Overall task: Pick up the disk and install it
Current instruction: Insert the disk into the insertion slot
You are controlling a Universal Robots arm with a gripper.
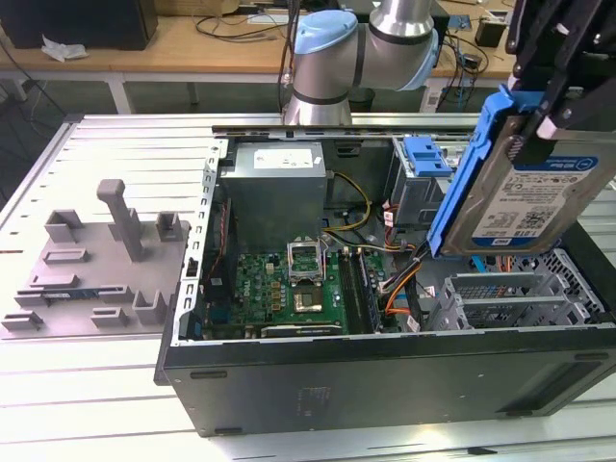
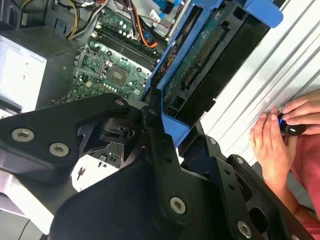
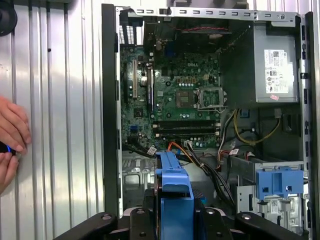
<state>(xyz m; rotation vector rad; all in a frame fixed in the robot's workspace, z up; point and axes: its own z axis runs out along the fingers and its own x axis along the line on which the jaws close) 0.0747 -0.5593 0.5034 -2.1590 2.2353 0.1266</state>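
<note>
The gripper (image 1: 547, 114) reaches almost straight down, clamped on the top edge of the disk (image 1: 539, 197). The disk hangs on edge just below it, slanted, in the air above the open computer case (image 1: 385, 371). The drive cage lies beneath the gripper. A person's hand (image 2: 272, 145) rests on the worktop (image 2: 260, 75) beside the case.

The disk (image 1: 539, 197) sits tilted in the gripper (image 1: 545, 130), above the open computer case (image 1: 385, 375) on the table (image 1: 96, 385). Below the gripper lies the drive cage (image 1: 510, 298), with the latch piece (image 1: 426, 154) on the bay just beside it. Farther from the gripper, the motherboard (image 1: 289, 284) lies on the case floor, next to the power supply (image 1: 279, 188). A moulded fixture (image 1: 96, 260) rests outside the case, well apart from the gripper. A person's hand (image 2: 272, 145) rests on the table outside the case.
</note>
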